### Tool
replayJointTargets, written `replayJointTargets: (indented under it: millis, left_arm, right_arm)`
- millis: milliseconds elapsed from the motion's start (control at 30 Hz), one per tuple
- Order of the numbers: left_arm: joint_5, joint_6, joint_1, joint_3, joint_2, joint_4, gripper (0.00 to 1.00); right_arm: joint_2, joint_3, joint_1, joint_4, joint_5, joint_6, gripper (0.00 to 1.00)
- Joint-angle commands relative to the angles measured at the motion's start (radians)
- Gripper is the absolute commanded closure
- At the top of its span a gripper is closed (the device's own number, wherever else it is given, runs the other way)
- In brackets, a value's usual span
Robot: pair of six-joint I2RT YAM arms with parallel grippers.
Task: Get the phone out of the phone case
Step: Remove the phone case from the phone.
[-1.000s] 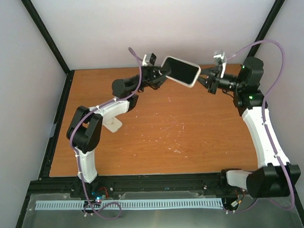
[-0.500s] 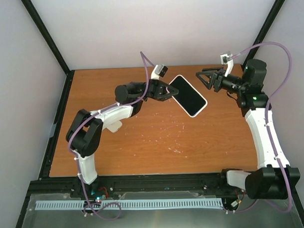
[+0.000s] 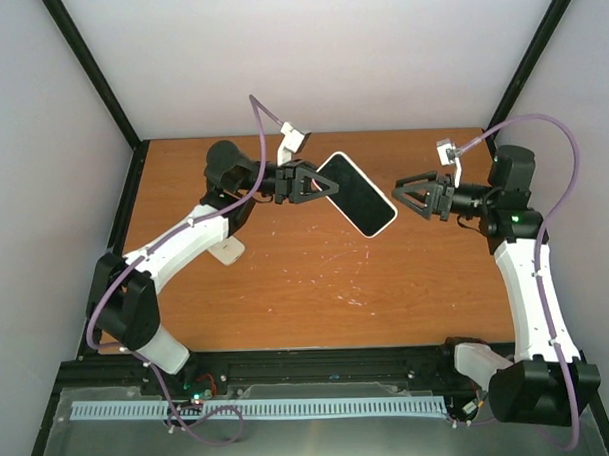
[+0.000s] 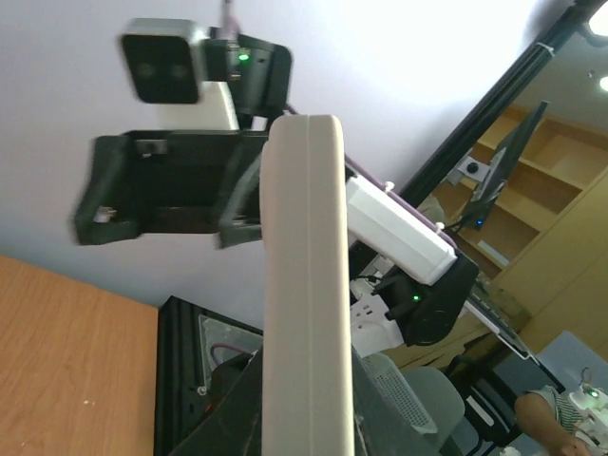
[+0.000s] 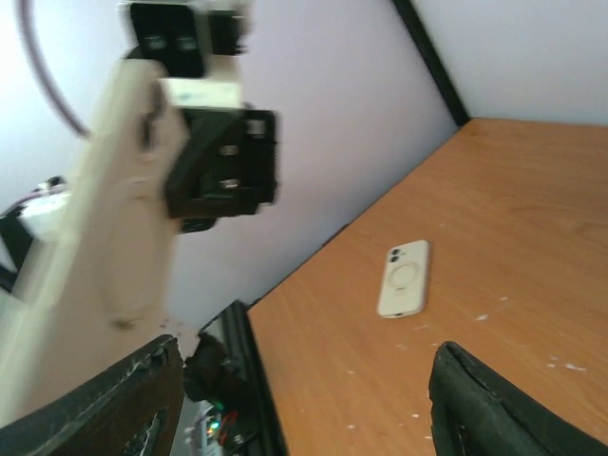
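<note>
Two tools: left tool [image 3: 321, 183] clamped on phone [image 3: 356, 193] in white phone case [image 4: 304, 285]; right tool [image 3: 396, 196] spread apart.

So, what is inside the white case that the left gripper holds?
The phone, its dark screen filling the white case. The left gripper covers one end, and the case hides the phone's back.

The phone [image 3: 355, 194] has a glossy screen, its case [image 4: 304, 285] is matt plastic, the table [image 3: 317, 288] scuffed wood.
</note>
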Motion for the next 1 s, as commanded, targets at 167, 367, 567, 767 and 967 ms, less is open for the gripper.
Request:
replayJointTargets:
  millis: [167, 367, 567, 767, 967]
  left_arm:
    - [0.012, 0.032, 0.034, 0.000, 0.019, 0.050, 1.00]
    - [-0.017, 0.072, 0.064, 0.011, -0.011, 0.019, 1.00]
    - [-0.140, -0.074, 0.066, -0.058, 0.005, 0.253, 1.00]
    - [-0.150, -0.188, 0.066, -0.082, 0.043, 0.407, 1.00]
    - [-0.144, -0.204, 0.066, -0.078, 0.059, 0.416, 1.00]
  right_arm:
    - [-0.079, 0.082, -0.003, -0.419, -0.084, -0.448, 0.32]
    - [-0.075, 0.044, -0.005, -0.140, -0.127, -0.126, 0.32]
    - [-0.109, 0.010, 0.019, 0.217, -0.024, 0.153, 0.33]
    - [-0.046, 0.012, 0.087, 0.174, 0.040, 0.158, 0.32]
    - [-0.036, 0.000, 0.139, 0.289, 0.009, 0.250, 0.38]
